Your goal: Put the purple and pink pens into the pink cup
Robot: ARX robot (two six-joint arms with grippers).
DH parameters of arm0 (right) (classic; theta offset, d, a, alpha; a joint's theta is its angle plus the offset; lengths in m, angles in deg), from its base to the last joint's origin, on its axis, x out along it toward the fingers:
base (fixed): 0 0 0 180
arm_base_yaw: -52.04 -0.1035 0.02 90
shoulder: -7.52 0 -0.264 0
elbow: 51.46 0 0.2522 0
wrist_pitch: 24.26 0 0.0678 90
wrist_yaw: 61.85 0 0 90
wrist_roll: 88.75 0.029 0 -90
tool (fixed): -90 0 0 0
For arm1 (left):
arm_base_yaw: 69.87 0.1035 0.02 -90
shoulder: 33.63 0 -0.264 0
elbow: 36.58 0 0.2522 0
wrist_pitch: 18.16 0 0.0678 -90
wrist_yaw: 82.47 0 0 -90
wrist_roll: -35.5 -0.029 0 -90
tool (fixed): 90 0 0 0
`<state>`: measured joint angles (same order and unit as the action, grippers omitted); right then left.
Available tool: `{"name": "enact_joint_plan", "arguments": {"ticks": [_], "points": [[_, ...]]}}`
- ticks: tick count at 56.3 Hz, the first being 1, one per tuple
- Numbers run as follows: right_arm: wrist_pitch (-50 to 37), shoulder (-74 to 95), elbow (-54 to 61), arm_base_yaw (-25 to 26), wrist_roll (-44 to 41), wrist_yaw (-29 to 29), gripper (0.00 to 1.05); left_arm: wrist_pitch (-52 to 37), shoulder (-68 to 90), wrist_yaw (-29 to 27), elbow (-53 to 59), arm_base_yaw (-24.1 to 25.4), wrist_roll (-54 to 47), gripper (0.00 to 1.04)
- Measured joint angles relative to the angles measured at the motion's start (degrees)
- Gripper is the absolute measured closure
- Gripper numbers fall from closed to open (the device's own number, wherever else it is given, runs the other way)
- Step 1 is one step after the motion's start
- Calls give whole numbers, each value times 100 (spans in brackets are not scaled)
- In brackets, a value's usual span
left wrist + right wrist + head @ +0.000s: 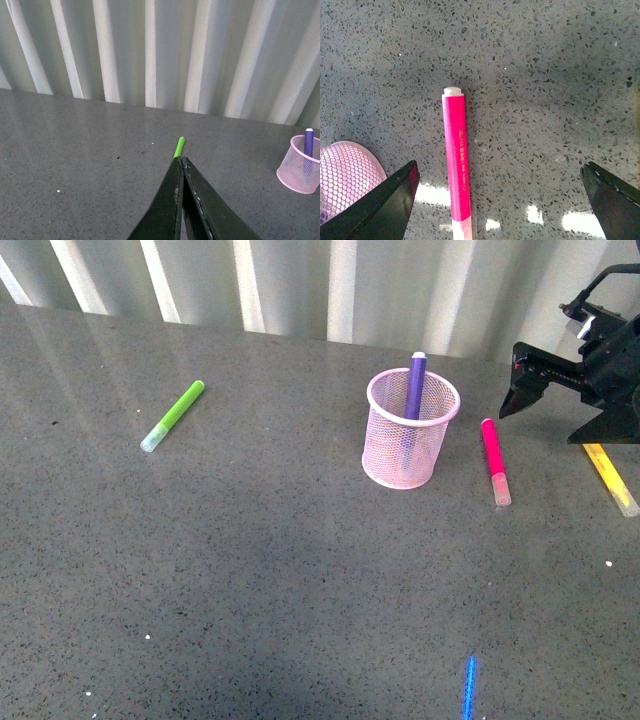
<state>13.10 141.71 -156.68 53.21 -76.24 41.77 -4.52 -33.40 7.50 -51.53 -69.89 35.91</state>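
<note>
On the grey speckled worktop (250,570), the pink cup (385,445) is standing upright, right of centre in the front view. The purple pen (415,388) is resting inside the cup, leaning against the far side of the rim, with its upper end projecting above the rim.

The pink pen (493,455) is lying flat on the worktop just to the right of the cup and apart from it. Its clear cap is pointing toward the robot.

The right gripper (498,170) is hanging over the pink pen's far end. Its fingers (395,200) are spread wide and are holding nothing. In the right wrist view the pink pen is lying between them, closer to the finger on the cup side and touching neither finger.

The left gripper (180,162) is appearing only in the left wrist view. Its fingers are pressed together with nothing between them, and the tips are pointing toward the lime-green marker (174,415).

The lime-green marker is lying well to the left of the cup, at an angle. The yellow marker (610,478) is lying at the right edge of the front view, partly under the right arm. A white ribbed wall (300,290) is running along the far edge of the worktop.
</note>
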Motion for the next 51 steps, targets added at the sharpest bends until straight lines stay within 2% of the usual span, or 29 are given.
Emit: {"name": "enact_joint_plan", "arguments": {"ticks": [36, 51], "points": [[149, 789, -804, -197, -4, -33, 7, 0, 0, 0, 0, 0, 0, 101], [529, 1207, -1582, -214, -55, -109, 7, 0, 0, 0, 0, 0, 0, 101]]}}
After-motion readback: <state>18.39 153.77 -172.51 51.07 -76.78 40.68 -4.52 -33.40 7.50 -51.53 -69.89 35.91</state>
